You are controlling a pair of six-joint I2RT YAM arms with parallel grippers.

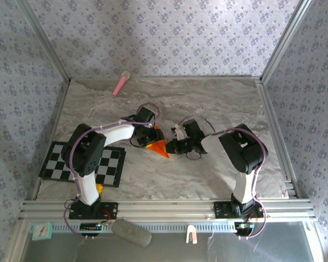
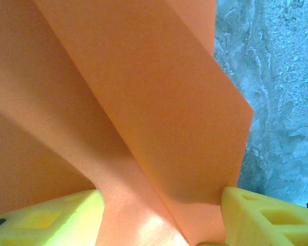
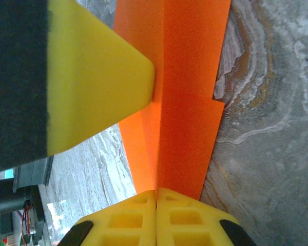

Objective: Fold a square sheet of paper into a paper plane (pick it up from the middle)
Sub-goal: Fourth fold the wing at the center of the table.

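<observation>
Top: both arms meet mid-tabletop (image 1: 218,103) at the orange paper (image 1: 159,147), already creased into a smaller shape. The left tool (image 1: 151,136) and right tool (image 1: 173,146) close in from opposite sides, so one can anchor while the other shapes. The pink stick (image 1: 121,83) and checkered mat (image 1: 112,166) lie well apart, not in play. Left wrist: jaws stand apart with the paper's flaps between them and one pad (image 2: 267,215) touching an edge. It is likely set to bring the flaps together, but I can't tell if it presses. Right wrist: the right tool is clamped on the crease to pin the fold line, with the left tool's finger (image 3: 102,77) against the flap beside it.
</observation>
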